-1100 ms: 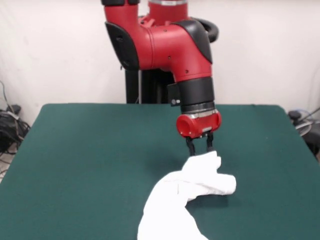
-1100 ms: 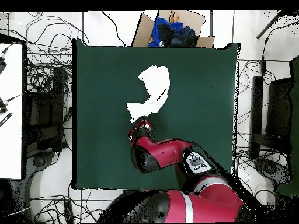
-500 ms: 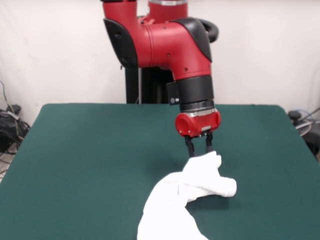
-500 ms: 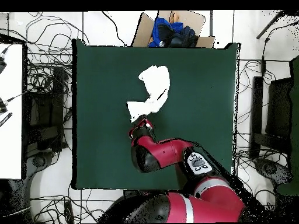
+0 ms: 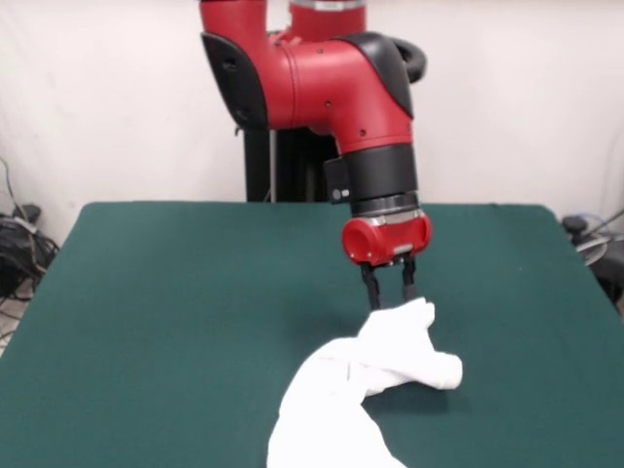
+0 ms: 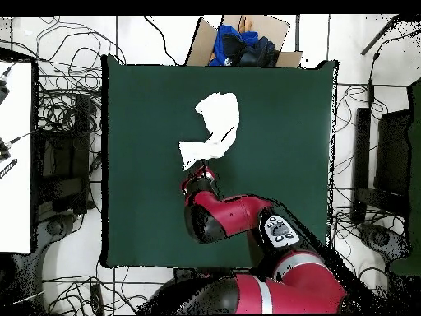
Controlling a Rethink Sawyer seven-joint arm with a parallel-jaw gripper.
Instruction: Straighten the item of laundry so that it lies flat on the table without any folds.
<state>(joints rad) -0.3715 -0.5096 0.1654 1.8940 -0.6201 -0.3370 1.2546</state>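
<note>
The item of laundry [image 5: 363, 382] is a white, crumpled bundle on the dark green table [image 5: 166, 292]. It runs from the bottom edge of the front view up to a raised bunch near the middle. No print shows on it. My gripper [image 5: 390, 297] hangs at a slant over that raised bunch. Its two black fingers stand apart and their tips just reach the top of the cloth. From overhead the laundry [image 6: 215, 123] is a folded strip, with the gripper [image 6: 197, 170] at its lower left end.
A cardboard box [image 6: 278, 33] holding blue cloth sits just past the table's far edge in the overhead view. Cables and chairs lie on the floor around the table [image 6: 279, 181]. Bare green surface surrounds the laundry except at the gripper.
The gripper has risen very slightly. The raised bunch of cloth has shifted a little, and its right end sits lower in the front view.
</note>
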